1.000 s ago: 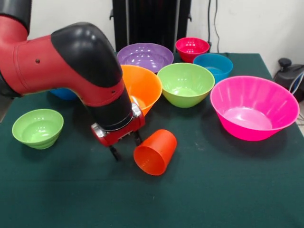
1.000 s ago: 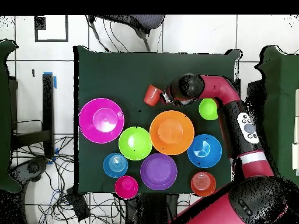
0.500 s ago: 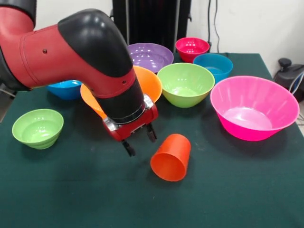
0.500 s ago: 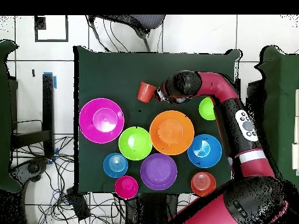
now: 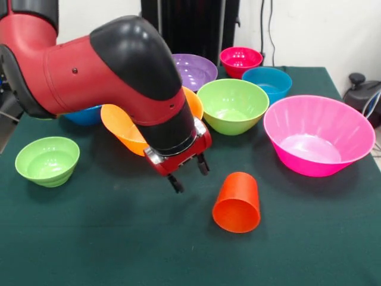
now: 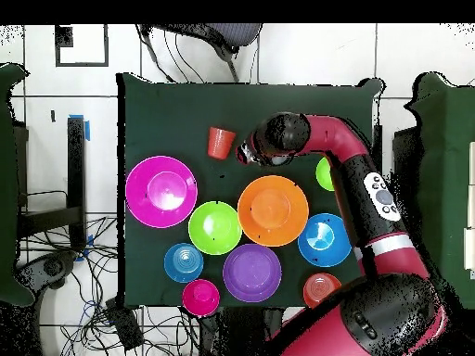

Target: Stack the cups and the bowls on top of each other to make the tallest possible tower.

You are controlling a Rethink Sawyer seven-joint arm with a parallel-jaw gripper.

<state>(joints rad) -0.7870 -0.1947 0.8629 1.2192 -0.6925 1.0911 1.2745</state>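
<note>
**Operator:** On the green table (image 5: pixel 89 250), seen from the front, I have the cup (image 5: pixel 237 202) lying on its side, mouth turned toward the camera, well short of the big pink bowl (image 5: pixel 318 142). My gripper (image 5: pixel 189 173) hangs just beside it, jaws spread with nothing between them, and I see a gap between the nearer finger and the cup.

**Observer:** And the bowls from that side?

**Operator:** None are stacked. I see the large orange bowl (image 5: pixel 122 128) partly hidden behind the arm, the medium green bowl (image 5: pixel 233 105) next to it, the purple bowl (image 5: pixel 196 70), the magenta-red bowl (image 5: pixel 241 61) and a blue bowl (image 5: pixel 267 83) further back. A small green bowl (image 5: pixel 47 159) sits alone near the table's edge, and another blue bowl (image 5: pixel 83 114) peeks out behind the arm.

**Observer:** Overhead?

**Operator:** From above I see the cup (image 6: pixel 221 143) apart from every bowl, on open cloth, with the gripper (image 6: pixel 247 152) close beside it; I cannot judge the fingers there. Every bowl rests singly on the table (image 6: pixel 186 102), the pink bowl (image 6: pixel 160 191) near one side. The small orange bowl (image 6: pixel 320 289) is half under the arm.
</note>
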